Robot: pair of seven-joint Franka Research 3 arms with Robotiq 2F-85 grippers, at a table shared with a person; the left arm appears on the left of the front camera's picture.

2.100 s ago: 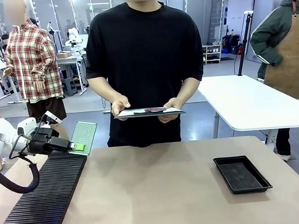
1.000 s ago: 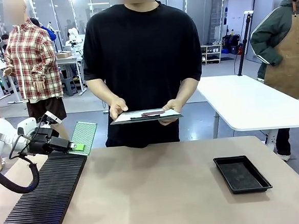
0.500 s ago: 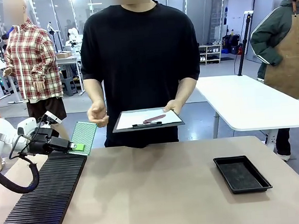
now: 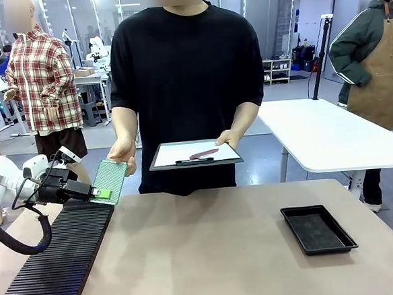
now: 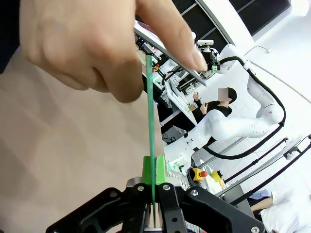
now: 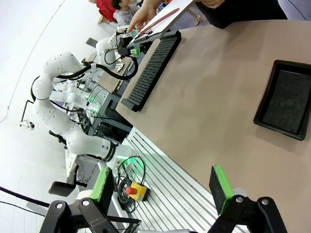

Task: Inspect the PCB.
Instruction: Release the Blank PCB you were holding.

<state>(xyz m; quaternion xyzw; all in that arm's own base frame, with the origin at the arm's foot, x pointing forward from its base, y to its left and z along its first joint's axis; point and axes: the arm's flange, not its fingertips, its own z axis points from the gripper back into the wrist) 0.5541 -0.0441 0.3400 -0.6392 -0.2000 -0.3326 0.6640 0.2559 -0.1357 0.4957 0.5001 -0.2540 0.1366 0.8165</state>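
Now the left gripper [image 4: 97, 193], at the table's ten o'clock, is clenched on the lower edge of the PCB [image 4: 111, 179], which stands tilted by the far end of the slotted rack [image 4: 56, 262]. A person's hand [image 4: 123, 152] pinches the board's twelve o'clock edge. The right gripper [image 6: 160, 187] hangs released, with its jaws wide apart.

Bare table [image 4: 204, 255] between rack [image 4: 56, 265] and tray [image 4: 318, 230]; person's hand [image 4: 123, 152] crowds the PCB [image 4: 110, 181].
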